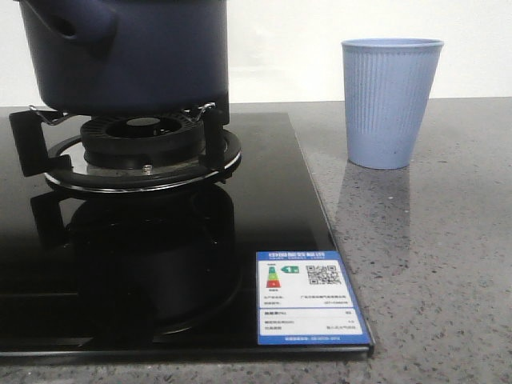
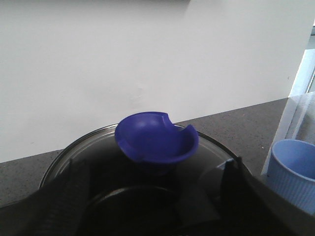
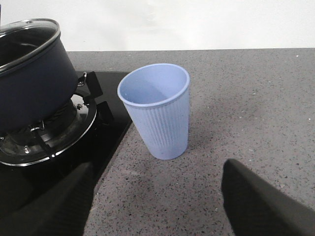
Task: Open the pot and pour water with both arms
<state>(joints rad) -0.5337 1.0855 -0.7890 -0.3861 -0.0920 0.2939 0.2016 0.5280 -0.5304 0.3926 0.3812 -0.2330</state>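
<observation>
The dark navy pot point(image 1: 128, 56) stands on the gas burner point(image 1: 144, 148) at the back left, its stubby handle point(image 1: 76, 20) pointing toward the front left. It also shows in the right wrist view point(image 3: 29, 78). In the left wrist view its glass lid point(image 2: 93, 142) carries a blue bowl-shaped knob point(image 2: 156, 137). My left gripper point(image 2: 152, 189) is open just above the lid, one dark finger on each side of the knob, not touching it. My right gripper point(image 3: 157, 196) is open and empty over the counter, short of the light blue ribbed cup point(image 3: 157, 110).
The cup point(image 1: 390, 100) stands upright on the grey speckled counter point(image 1: 432, 264), right of the black glass hob point(image 1: 272, 216). A white wall runs behind. A label sticker point(image 1: 308, 298) sits at the hob's front right corner.
</observation>
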